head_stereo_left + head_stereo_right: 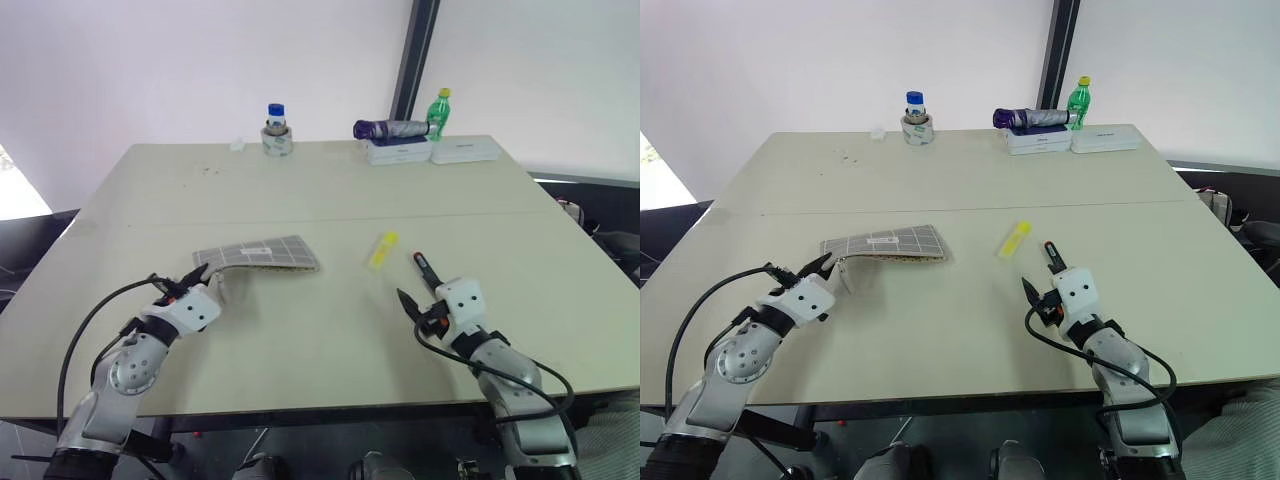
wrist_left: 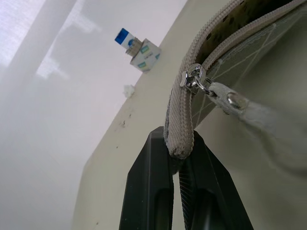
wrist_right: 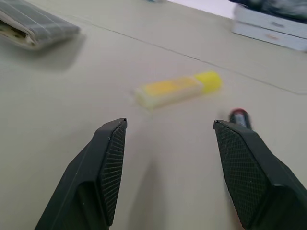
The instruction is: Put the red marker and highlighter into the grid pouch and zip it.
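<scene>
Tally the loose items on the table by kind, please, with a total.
Pens: 2, the highlighter and the red marker
Pouches: 1, the grid pouch
Bottles: 2, a blue-capped bottle and a green bottle
Folded umbrellas: 1
White boxes: 3
Tape rolls: at least 1
Total: at least 10

A wide beige table [image 1: 330, 190] with a faint seam across its middle stands against a plain white wall [image 1: 180, 60]. A dark vertical post [image 1: 412, 60] splits the wall behind the far edge (a frame or a pillar, hard to tell). Soft, even light falls on the tabletop. Dark floor [image 1: 30, 235] shows past the table's left side, with a bright patch beside it
</scene>
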You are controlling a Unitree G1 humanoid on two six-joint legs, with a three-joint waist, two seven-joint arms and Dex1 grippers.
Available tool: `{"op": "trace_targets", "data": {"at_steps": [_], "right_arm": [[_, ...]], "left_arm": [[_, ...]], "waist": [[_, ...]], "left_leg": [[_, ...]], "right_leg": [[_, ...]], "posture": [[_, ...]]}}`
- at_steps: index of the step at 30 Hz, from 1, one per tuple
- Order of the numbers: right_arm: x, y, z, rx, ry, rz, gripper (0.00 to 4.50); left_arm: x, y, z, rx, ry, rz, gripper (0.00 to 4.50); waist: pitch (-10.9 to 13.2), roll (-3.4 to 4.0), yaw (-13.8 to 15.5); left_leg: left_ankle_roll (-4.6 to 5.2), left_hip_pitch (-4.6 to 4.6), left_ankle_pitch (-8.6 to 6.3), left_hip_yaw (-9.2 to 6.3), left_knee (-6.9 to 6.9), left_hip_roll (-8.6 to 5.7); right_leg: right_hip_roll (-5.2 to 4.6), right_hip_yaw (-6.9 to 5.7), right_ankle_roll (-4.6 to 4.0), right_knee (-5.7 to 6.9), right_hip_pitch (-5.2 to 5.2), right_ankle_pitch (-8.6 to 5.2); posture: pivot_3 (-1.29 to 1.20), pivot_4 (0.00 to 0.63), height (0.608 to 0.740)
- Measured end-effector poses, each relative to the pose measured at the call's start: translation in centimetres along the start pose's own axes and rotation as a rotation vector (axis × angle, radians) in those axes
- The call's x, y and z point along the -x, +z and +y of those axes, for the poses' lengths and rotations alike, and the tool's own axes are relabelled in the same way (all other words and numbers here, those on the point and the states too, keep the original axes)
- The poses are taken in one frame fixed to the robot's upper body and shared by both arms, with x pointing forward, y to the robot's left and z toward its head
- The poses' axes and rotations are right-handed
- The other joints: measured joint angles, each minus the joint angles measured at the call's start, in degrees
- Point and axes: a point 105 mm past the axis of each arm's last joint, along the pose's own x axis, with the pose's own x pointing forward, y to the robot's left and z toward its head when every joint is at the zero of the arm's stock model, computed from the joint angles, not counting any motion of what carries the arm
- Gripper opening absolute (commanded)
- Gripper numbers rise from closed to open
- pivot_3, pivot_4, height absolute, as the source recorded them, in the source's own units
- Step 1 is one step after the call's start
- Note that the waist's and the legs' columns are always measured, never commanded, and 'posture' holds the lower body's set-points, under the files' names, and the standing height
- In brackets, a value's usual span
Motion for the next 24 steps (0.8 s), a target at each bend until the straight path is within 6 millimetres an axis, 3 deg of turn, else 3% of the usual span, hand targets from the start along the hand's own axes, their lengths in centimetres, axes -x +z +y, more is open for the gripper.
{"op": "trace_targets", "data": {"at_steps": [7,15,19,24], "right_arm": [[-3.1,0.5,0.4,0.021,-0.068,0.051,2.97],[-8.2,0.4,0.6,-0.147,-0.135,0.152,2.97],[-9.7,1.2,0.5,-0.191,-0.135,0.156,2.97],[-11.2,0.3,0.1,-0.220,-0.173,0.232,2.97]], "left_arm": [[-0.5,0.4,0.0,0.001,-0.001,-0.019,0.00],[-0.4,0.4,-0.3,0.012,-0.002,-0.012,0.00],[-0.3,0.3,-0.4,0.014,-0.003,-0.007,0.00],[-0.3,0.2,-0.4,0.013,-0.003,-0.003,0.00]], "waist": [[0.00,0.00,-0.21],[0.00,0.00,-0.28],[0.00,0.01,-0.30],[0.00,0.01,-0.38]], "left_leg": [[0.00,-0.01,0.01,0.01,0.00,0.00],[-0.16,-0.05,0.12,0.08,-0.01,-0.03],[-0.18,-0.05,0.12,0.08,-0.02,-0.03],[-0.26,-0.05,0.17,0.10,-0.03,-0.03]], "right_leg": [[0.02,0.00,-0.01,0.00,-0.02,0.00],[0.06,0.00,0.00,0.01,-0.04,0.00],[0.06,-0.01,0.01,0.01,-0.04,0.00],[0.06,-0.01,0.01,0.01,-0.04,0.00]], "posture": [[0.00,0.150,0.740],[0.00,0.150,0.740],[0.00,0.150,0.740],[0.00,0.150,0.740]]}}
